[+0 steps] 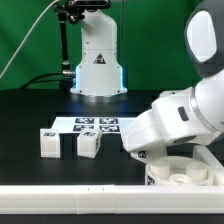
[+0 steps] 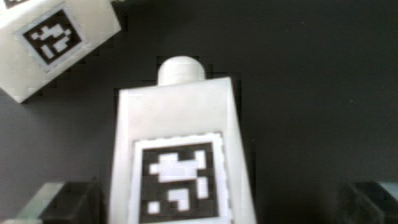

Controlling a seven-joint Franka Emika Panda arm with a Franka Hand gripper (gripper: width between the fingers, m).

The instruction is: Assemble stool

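Wrist view: a leg (image 2: 178, 140) lies on the dark tabletop (image 2: 302, 60) between my jaws, which stand wide, one on either side, touching nothing. To grasp it well I'd centre over its body, close squarely on the flat sides below the peg (image 2: 180, 70), and avoid the neighbouring leg (image 2: 54, 45) just beside it. That makes two legs here.

Exterior view: I count an outer leg (image 1: 50, 142) and an inner leg (image 1: 88, 143) near one marker board (image 1: 96, 125). One seat (image 1: 185, 172) sits beneath my arm (image 1: 175, 115), and the jaws are hidden. I cannot tell whether these are the same legs.

The marker board (image 1: 98, 124) lies flat on the black table (image 1: 28, 112).
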